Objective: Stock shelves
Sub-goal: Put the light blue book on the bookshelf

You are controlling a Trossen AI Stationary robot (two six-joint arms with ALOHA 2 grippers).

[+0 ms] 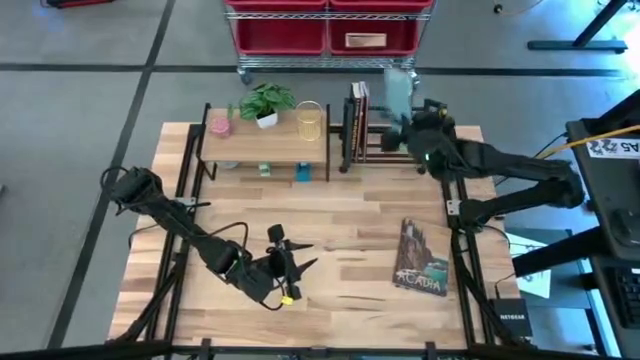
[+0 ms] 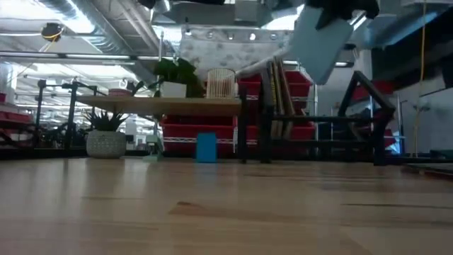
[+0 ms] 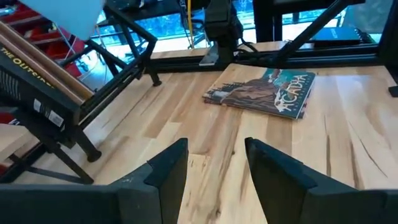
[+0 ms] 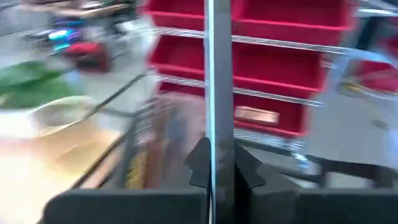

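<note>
Black book rack (image 1: pixel 372 140) beneath pale book (image 1: pixel 398 92) in right jaws; left jaws apart.

Grey floor (image 1: pixel 90 100) (dark seams) behind a red-binned cart (image 1: pixel 325 35).

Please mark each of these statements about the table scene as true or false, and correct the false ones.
1. The right gripper holds a pale book above the black book rack. True.
2. The left gripper is shut on a book. False: it is open and empty, low over the table.
3. A book with a picture cover lies flat on the table. True.
4. The black book rack is empty. False: some books already stand in it.
5. A green plant stands on top of the wooden shelf. True.
</note>
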